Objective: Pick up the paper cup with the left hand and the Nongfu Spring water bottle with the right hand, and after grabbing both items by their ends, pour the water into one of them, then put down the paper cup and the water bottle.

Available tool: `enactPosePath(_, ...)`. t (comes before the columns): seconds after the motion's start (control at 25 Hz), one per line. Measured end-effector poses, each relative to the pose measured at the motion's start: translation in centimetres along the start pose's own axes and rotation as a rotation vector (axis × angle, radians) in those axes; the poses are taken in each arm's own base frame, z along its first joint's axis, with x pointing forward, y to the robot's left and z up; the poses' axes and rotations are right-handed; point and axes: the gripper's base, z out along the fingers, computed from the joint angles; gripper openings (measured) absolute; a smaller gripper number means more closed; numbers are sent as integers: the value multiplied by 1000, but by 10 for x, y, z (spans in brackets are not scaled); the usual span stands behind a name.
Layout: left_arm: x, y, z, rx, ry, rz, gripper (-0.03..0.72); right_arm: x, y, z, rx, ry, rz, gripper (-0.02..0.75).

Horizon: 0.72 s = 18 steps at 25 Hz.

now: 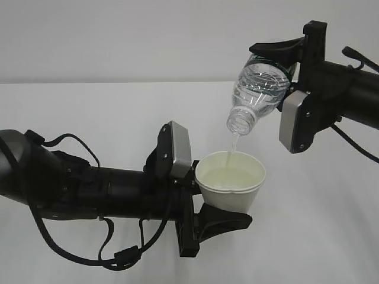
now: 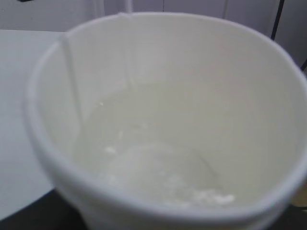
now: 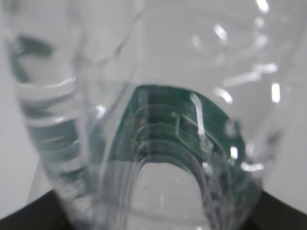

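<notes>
now left fingers clamp paper cup; right fingers clamp tilted bottle above rim.

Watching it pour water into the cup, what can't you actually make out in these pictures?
- Exterior view: lettering on the Nongfu Spring water bottle label, too small and covered by the right hand.
- Exterior view: base of the paper cup, hidden by the left hand.
- Left wrist view: the cup fills the frame; jaws cut off, the water level blurred.
- Right wrist view: the bottle fills the frame, blurred; the cup is out of sight.
</notes>
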Motion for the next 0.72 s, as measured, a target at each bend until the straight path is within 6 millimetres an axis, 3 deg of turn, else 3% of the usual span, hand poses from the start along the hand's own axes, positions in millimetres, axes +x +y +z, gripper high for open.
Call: enactPosePath(0.72,-1,2,0,-21,-9,-13,446,1,-2,0,19,5,5,430)
